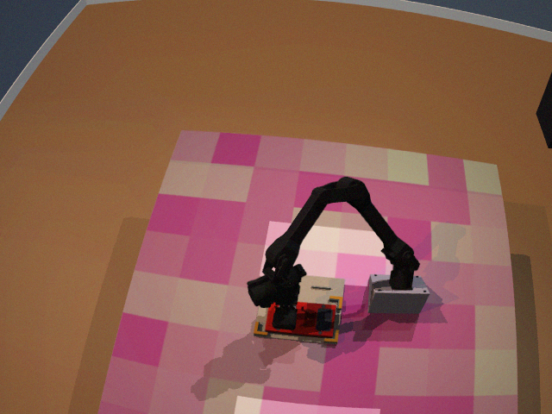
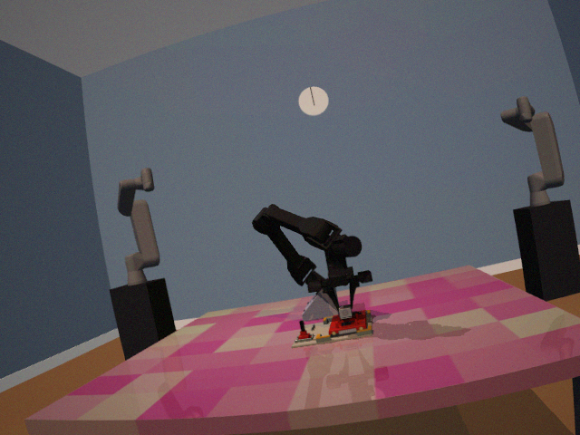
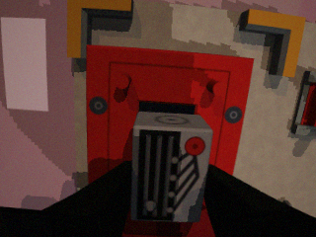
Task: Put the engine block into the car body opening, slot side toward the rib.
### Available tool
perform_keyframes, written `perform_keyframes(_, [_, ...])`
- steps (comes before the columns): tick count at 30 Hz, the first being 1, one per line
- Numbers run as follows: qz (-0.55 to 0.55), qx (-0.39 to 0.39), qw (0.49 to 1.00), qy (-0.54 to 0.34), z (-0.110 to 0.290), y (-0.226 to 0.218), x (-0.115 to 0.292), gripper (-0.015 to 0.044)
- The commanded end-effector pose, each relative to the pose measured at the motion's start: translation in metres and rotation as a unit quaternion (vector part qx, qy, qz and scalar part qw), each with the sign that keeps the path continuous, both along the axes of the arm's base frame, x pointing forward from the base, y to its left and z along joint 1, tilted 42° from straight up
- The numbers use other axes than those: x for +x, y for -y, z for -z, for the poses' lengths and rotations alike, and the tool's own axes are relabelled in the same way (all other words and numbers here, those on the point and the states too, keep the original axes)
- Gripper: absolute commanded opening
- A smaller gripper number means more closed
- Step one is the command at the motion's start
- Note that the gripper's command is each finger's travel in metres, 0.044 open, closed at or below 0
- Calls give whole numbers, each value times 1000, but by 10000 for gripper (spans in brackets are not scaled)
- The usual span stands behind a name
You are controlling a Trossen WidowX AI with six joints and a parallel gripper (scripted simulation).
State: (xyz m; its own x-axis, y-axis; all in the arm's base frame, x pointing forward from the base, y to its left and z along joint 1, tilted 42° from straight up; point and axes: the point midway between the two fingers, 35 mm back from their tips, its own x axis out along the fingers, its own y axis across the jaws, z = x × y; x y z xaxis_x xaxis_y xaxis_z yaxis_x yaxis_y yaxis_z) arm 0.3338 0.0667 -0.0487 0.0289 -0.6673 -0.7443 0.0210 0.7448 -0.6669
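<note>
My gripper (image 3: 168,171) (image 1: 284,316) (image 2: 343,310) is shut on the grey engine block (image 3: 170,158) (image 2: 345,312), which has dark ribs and a red round cap on its face. It holds the block upright right over the red car body (image 3: 111,79) (image 1: 307,316) (image 2: 350,323). Only a dark strip of the opening (image 3: 165,106) shows, just behind the block. The block's lower end is hidden, so I cannot tell how deep it sits. The car body lies on a beige base plate (image 1: 323,285) (image 3: 262,118).
Orange corner brackets (image 3: 99,10) (image 3: 281,25) stand on the plate beyond the car body. A small red fixture (image 3: 308,104) (image 2: 304,333) sits beside it. The arm's grey base (image 1: 397,298) stands to the right. Two grey arms on black pedestals (image 2: 140,309) (image 2: 546,243) flank the table.
</note>
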Motion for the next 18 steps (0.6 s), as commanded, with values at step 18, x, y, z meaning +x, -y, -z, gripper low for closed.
perform_keyframes(18, [3,1,1000,1,3,2,-2,159])
